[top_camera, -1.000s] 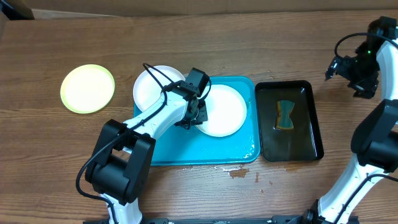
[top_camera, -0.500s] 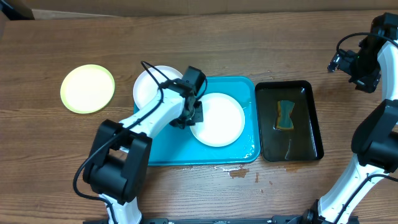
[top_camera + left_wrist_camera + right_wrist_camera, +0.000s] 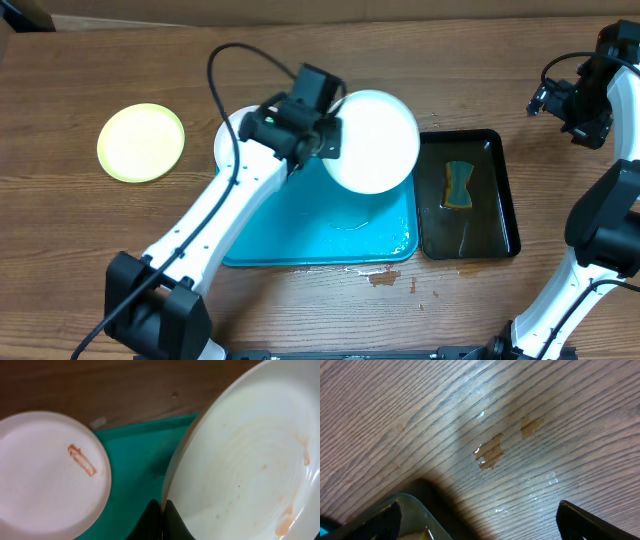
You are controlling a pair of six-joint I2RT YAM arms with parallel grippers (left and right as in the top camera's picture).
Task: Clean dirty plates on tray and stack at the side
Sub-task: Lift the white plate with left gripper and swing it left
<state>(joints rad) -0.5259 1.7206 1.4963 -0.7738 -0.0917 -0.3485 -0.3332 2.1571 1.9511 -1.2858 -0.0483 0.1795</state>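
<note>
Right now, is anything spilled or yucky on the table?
Yes. A brown puddle sits on the table just in front of the tray. The white plate in the left gripper has orange smears, and the other white plate at the tray's corner has one too.

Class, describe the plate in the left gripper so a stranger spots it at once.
Find the turquoise tray mid-table. Over its far right corner hangs a white plate, its rim pinched by the left gripper. The other white plate and the green-rimmed plate lie flat.
</note>
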